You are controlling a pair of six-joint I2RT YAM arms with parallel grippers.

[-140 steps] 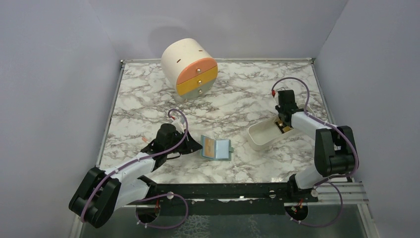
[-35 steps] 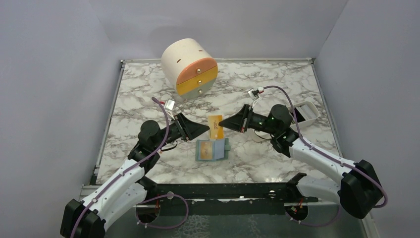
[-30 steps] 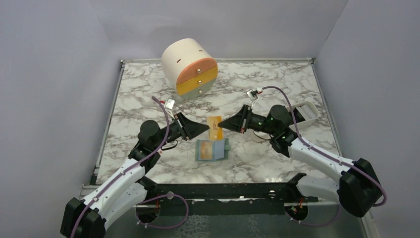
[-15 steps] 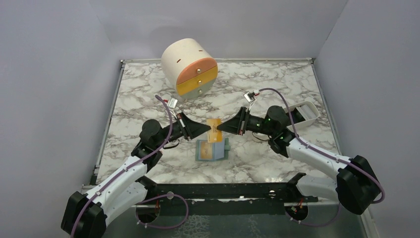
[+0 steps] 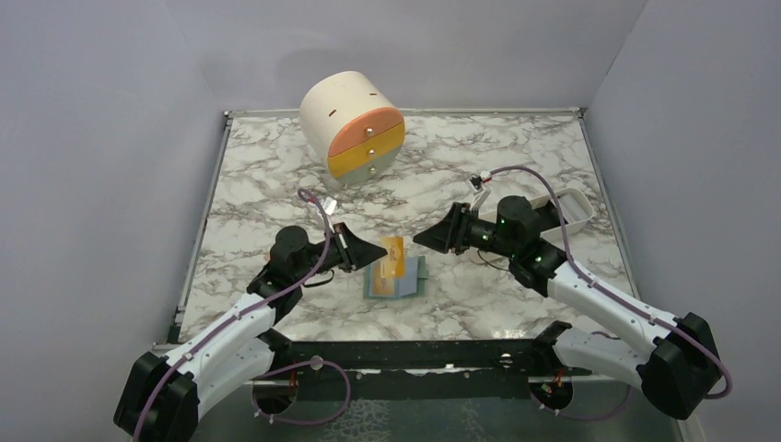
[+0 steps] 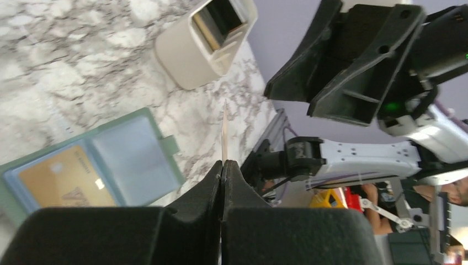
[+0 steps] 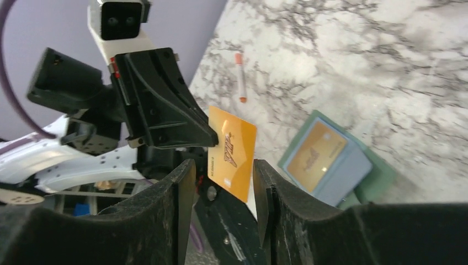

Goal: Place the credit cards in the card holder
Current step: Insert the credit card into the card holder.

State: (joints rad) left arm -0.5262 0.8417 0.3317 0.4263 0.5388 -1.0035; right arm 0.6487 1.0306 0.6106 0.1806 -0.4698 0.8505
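Centre frame, the card holder (image 5: 396, 284) lies open on the bench (image 5: 276, 184), a first card (image 7: 317, 156) already slotted. Just above it my left gripper (image 5: 380, 250), arm raised and reaching forward, pinches a second card (image 5: 396, 252). My right gripper (image 5: 422, 238) faces it, part open and empty. Further cards (image 6: 219, 19) wait in the white tray (image 5: 578, 204), upper right.

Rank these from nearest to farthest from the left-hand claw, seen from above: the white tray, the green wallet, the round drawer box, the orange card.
Measured from the left gripper in the top view:
1. orange card, pinched in its fingertips.
2. green wallet, lying open just beneath the card, toward the near edge.
3. round drawer box, at the far edge.
4. white tray, over on the far right.
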